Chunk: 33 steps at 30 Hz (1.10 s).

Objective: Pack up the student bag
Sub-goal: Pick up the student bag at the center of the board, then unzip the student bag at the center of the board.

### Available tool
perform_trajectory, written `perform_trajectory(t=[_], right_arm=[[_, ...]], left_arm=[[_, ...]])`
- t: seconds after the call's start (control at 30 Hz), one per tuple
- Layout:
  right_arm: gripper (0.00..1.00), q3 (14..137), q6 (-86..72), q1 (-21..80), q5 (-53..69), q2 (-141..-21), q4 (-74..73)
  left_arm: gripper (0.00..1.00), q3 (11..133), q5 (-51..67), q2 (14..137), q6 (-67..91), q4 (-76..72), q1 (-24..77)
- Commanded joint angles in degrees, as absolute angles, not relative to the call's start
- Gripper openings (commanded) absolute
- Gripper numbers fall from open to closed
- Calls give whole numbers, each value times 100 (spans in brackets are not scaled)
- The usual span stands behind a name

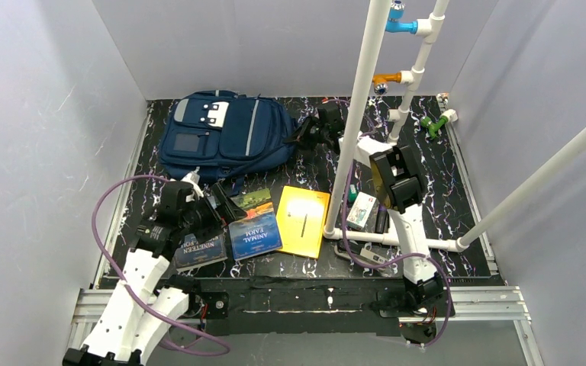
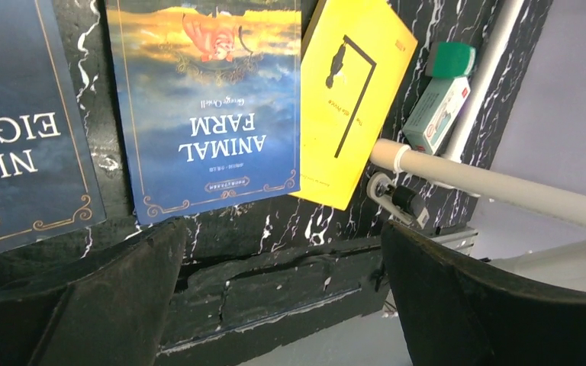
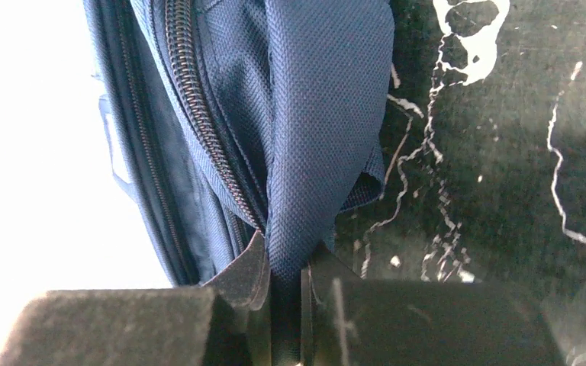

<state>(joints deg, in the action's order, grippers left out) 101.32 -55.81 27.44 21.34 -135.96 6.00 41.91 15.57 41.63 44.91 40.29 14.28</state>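
The student bag [image 1: 221, 133], navy blue with grey stripes and a white patch, lies flat at the back left of the black mat. My right gripper [image 1: 305, 137] is at its right edge. In the right wrist view that gripper [image 3: 288, 267] is shut on a fold of the bag's navy fabric [image 3: 320, 114], beside a zipper [image 3: 198, 99]. My left gripper [image 2: 282, 297] is open and holds nothing. It hovers low over the left part of the mat, near the books. Its fingers [image 2: 84, 305] stand wide apart.
Three books lie in front of the bag: a dark blue one [image 1: 200, 250], Animal Farm [image 1: 253, 229] and a yellow one [image 1: 303, 221]. A small white box [image 1: 362, 211] and a green item [image 2: 450, 59] sit by the white pipe frame [image 1: 359, 114]. A purple cable [image 1: 107, 206] loops at the left.
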Motion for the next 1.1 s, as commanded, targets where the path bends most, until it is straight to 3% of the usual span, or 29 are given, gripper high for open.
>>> perform_trajectory(t=[0.0, 0.23, 0.43, 0.77, 1.07], right_arm=[[1, 10435, -6662, 2477, 2545, -12607, 529], [1, 10297, -7262, 2187, 2893, -12153, 460], [1, 9897, -8054, 2190, 2707, -11599, 505], [1, 10140, -8317, 2245, 2147, -11192, -274], [1, 10293, -8374, 2383, 1844, -11132, -488]], left_arm=[[99, 4278, 1390, 4485, 4509, 3574, 1450], [99, 5078, 2041, 5952, 3847, 3151, 1080], [100, 5719, 1448, 6762, 2777, 2701, 1011], [50, 6468, 1144, 8071, 2115, 2102, 1132], [40, 6587, 281, 8297, 1680, 1652, 1340]])
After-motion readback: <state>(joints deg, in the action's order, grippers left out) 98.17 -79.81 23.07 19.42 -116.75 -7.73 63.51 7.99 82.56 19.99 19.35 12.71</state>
